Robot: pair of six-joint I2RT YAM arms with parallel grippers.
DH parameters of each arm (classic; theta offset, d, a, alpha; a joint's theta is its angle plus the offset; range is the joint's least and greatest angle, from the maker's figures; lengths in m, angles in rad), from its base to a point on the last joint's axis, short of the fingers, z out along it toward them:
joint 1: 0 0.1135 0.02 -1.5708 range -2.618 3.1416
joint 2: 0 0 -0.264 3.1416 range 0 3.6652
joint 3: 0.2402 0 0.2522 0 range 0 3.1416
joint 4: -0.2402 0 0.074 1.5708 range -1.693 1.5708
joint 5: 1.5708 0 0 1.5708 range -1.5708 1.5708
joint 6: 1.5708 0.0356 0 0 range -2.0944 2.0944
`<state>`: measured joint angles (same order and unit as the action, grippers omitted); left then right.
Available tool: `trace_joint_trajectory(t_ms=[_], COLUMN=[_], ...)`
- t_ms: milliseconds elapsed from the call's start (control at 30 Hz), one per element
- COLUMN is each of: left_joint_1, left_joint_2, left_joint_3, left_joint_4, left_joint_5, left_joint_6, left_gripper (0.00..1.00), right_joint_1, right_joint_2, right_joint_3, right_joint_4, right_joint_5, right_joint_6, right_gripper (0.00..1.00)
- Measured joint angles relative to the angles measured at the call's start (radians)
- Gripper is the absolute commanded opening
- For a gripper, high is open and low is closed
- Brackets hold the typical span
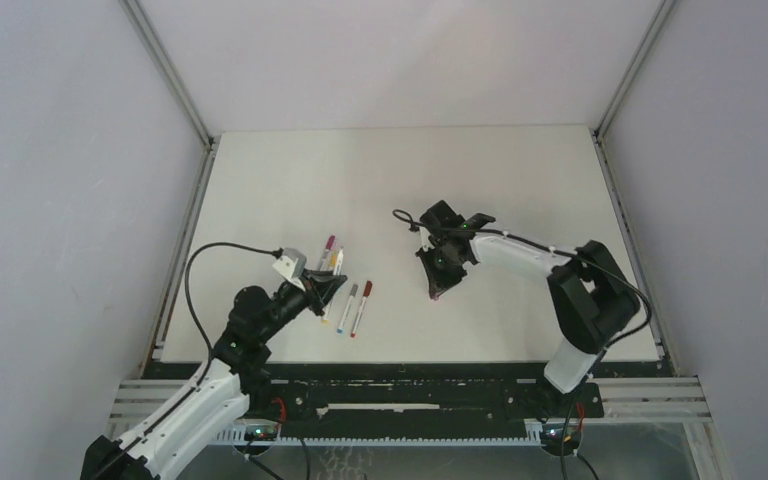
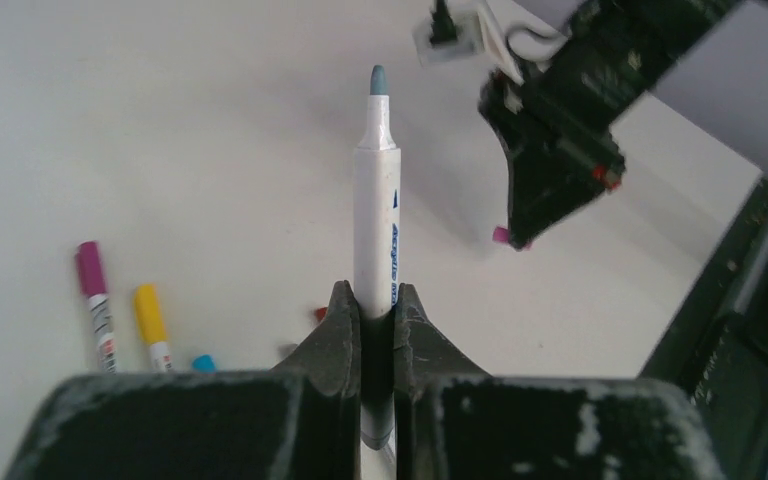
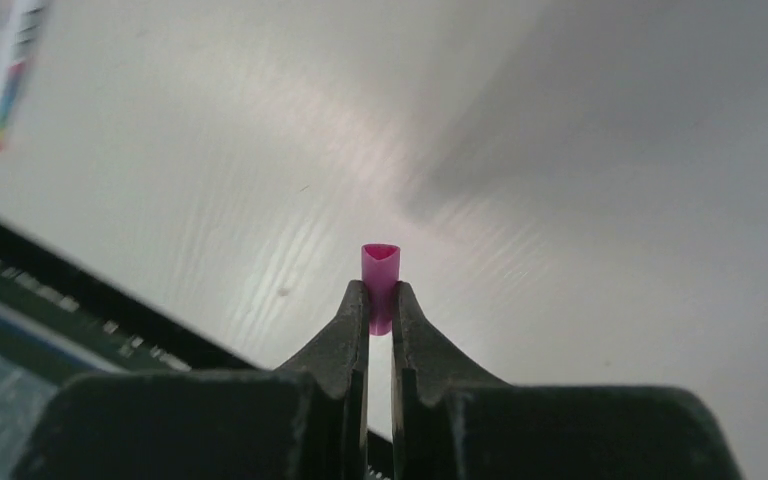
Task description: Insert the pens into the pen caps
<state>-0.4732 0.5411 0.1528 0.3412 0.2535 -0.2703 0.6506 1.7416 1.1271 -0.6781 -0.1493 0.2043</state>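
My left gripper (image 2: 370,300) is shut on a white pen (image 2: 376,200) whose bare blue-grey tip points away from the fingers, toward the back of the table. In the top view this gripper (image 1: 326,289) is at the table's left front. My right gripper (image 3: 380,295) is shut on a magenta pen cap (image 3: 380,262), open end outward, held above the table. In the top view the right gripper (image 1: 438,290) points down and left, about a hand's width right of the left one. The left wrist view shows the right gripper (image 2: 550,150) with the cap (image 2: 501,235) at its tip, right of the pen tip.
Capped pens lie on the table by the left gripper: one with a magenta cap (image 1: 327,248), one with a yellow cap (image 1: 337,262), a grey-ended one (image 1: 347,307) and a red-ended one (image 1: 361,307). The black front rail (image 1: 410,375) runs below them.
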Motion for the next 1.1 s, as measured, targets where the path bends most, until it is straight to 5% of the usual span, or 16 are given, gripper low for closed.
trace_joint_trajectory(t_ms=[400,733,1100], left_joint_1=[-0.492,-0.81,-0.955], left_joint_2=[0.066,0.256,0.304], left_joint_3=[-0.063,-0.059,-0.055], left_joint_4=[0.106,0.106,0.121], left_joint_5=[-0.042,-0.28,-0.463], left_joint_6=[0.233,0.443,0.563], left_gripper=[0.0,0.0,0.0], right_joint_1=[-0.012,0.0,0.049], right_joint_2=[-0.378,-0.385,-0.226], right_joint_3=[-0.013,-0.014,-0.014], right_joint_4=[-0.257,-0.438,-0.468], right_joint_5=[-0.492,-0.753,-0.856], right_joint_6=[-0.015,-0.056,-0.064], right_gripper=[0.0,0.0,0.0])
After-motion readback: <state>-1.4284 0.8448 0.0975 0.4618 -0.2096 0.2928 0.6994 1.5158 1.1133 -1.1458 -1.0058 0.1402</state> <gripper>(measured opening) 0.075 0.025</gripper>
